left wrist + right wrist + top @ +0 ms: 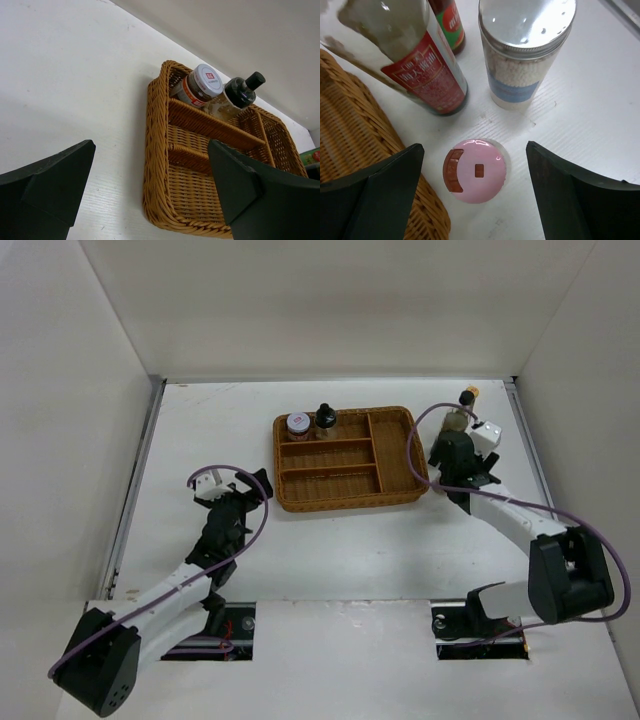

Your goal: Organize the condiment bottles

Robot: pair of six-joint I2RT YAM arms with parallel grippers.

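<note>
Right gripper (472, 150) fingers apart, either side of the pink-capped bottle (476, 170) at lower centre of the right wrist view, gaps on both sides. Tall dark bottle (422, 65) upper left, grey-lidded shaker (522, 55) upper right, yellow-capped bottle (468, 395) behind. All stand on the table (350, 560) right of the wicker tray (340, 505). White-lidded jar (298, 425) and black-capped bottle (325, 420) are side by side in the tray's upper-left compartment. Left gripper (150, 145) fingers apart, empty, left of the tray.
</note>
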